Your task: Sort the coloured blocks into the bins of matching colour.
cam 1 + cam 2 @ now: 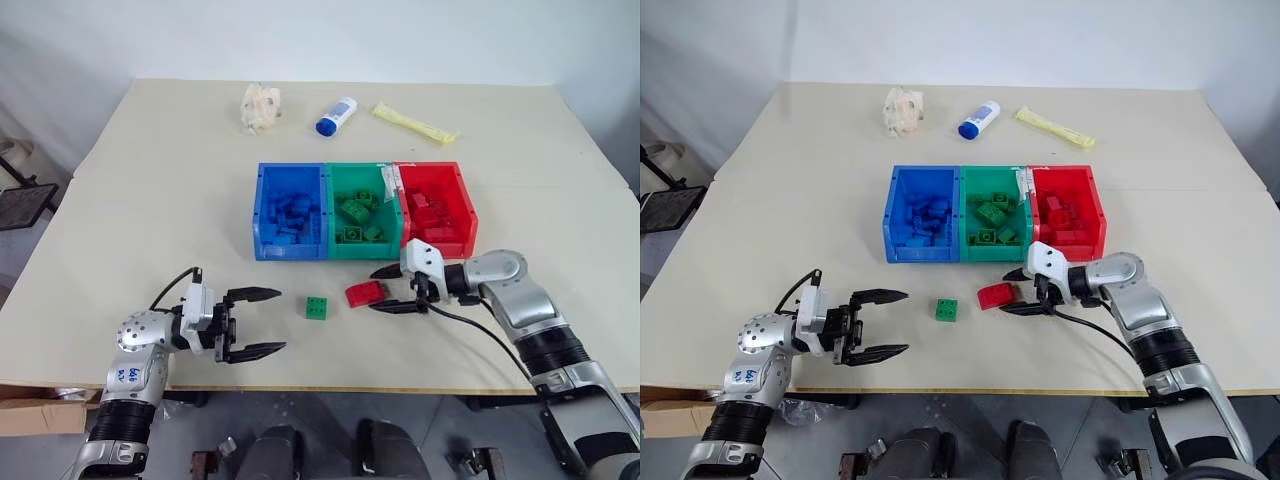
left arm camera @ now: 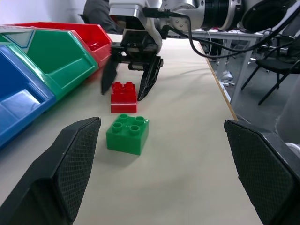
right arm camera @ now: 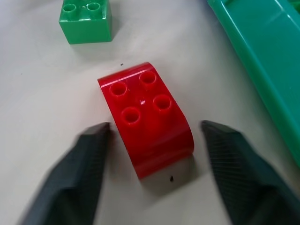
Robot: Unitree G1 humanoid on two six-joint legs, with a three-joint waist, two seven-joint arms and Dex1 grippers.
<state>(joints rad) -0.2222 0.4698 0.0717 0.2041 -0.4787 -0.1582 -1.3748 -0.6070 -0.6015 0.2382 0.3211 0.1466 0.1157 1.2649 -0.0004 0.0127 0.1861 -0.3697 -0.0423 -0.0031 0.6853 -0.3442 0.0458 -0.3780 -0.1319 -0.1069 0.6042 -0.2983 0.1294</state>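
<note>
A red block (image 1: pixel 366 293) with a rounded end lies on the table just in front of the green bin (image 1: pixel 362 248). My right gripper (image 1: pixel 374 290) is open, one finger on each side of the red block with small gaps showing (image 3: pixel 145 122). A green block (image 1: pixel 317 307) sits a little to its left. My left gripper (image 1: pixel 280 320) hovers open near the front edge and points at the green block (image 2: pixel 127 133). The blue bin (image 1: pixel 290 248), the green bin and the red bin (image 1: pixel 445 248) stand in a row, each holding several blocks of its own colour.
At the far side of the table (image 1: pixel 150 220) lie a crumpled pale object (image 1: pixel 261 106), a blue-capped white bottle (image 1: pixel 336 116) and a yellow packet (image 1: pixel 415 123). The table's front edge runs just below both grippers.
</note>
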